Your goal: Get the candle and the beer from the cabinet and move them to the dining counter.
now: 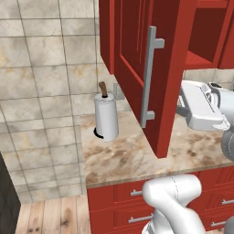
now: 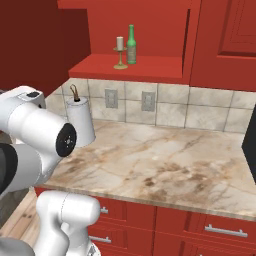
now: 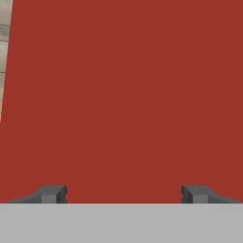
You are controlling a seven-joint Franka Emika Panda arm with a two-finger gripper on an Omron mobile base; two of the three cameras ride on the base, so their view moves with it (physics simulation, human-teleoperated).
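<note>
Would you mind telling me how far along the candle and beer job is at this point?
Done: the cabinet door stands open. In hand: nothing; the gripper is open and empty, facing a plain red surface close up. Left: the candle and the beer stand side by side on the cabinet shelf above the counter by the tiled wall, so both pickups and both trips to the dining counter remain.

Can't make out any writing anywhere, no labels or brands, not even on the bottle (image 2: 131, 44).
</note>
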